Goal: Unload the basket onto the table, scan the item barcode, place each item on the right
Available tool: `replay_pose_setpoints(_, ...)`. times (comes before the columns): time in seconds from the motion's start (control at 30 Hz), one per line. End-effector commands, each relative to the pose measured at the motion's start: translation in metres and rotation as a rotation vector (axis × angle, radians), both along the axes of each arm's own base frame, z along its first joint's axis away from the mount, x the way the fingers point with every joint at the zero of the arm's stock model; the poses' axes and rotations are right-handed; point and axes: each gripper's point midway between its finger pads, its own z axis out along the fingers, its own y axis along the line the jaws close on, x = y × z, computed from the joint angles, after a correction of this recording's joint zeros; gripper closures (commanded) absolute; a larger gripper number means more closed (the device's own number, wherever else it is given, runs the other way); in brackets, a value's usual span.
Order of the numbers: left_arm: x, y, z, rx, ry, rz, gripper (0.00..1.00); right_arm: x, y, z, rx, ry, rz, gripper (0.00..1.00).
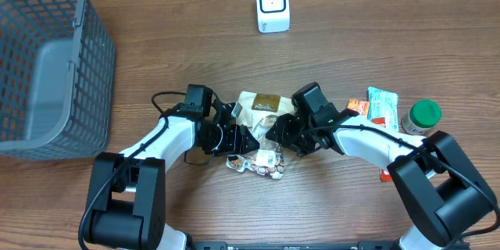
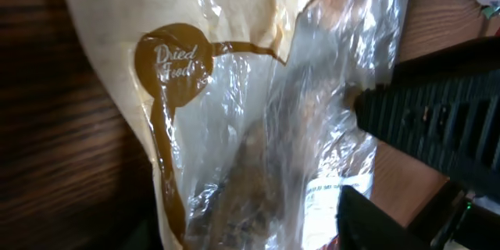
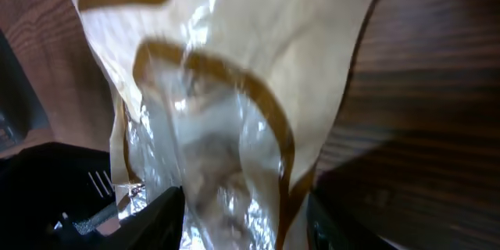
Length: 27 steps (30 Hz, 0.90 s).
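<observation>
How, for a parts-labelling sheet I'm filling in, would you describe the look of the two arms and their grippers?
Both match: the left arm and right arm have smooth white links between bulky black joint housings. A thin black cable loops beside the left arm. The left gripper and right gripper are black and angular; a finger in the left wrist view shows fine ribbing.

You have bare table (image 1: 234,55) between the dried-food bag (image 1: 258,108) and the scanner (image 1: 273,5), so that's a usable lane. Basket (image 1: 47,55) walls off the left. Right side is tight: packets (image 1: 381,105) and green-lidded jar (image 1: 424,115) sit just beside the right arm (image 1: 367,142). Left claw (image 1: 234,133) and right claw (image 1: 275,130) crowd each other at the bag, with loose wrappers (image 1: 262,164) just in front.
</observation>
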Motion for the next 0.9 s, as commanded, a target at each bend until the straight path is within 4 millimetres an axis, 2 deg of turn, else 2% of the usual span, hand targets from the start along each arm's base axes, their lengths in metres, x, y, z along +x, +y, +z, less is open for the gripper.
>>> replay_pose_setpoints(0.0, -0.024, 0.013, -0.029, 0.089, 0.099, 0.020, 0.49, -0.016, 0.004, -0.013, -0.014, 0.038, 0.029, 0.48)
replay_pose_setpoints(0.13, -0.024, 0.013, -0.029, 0.088, 0.099, 0.020, 0.50, -0.020, 0.011, -0.009, 0.026, 0.050, 0.052, 0.51)
replay_pose_setpoints(0.3, -0.022, 0.013, -0.028, 0.083, 0.095, 0.025, 0.41, -0.020, 0.013, -0.007, 0.042, 0.063, 0.038, 0.71)
replay_pose_setpoints(0.6, -0.023, 0.010, -0.026, 0.063, 0.101, 0.022, 0.34, -0.017, 0.023, 0.002, 0.102, 0.048, 0.054, 0.96)
replay_pose_setpoints(0.87, -0.024, 0.010, -0.026, 0.063, 0.106, 0.021, 0.44, -0.017, 0.026, 0.006, 0.125, 0.036, 0.077, 0.96)
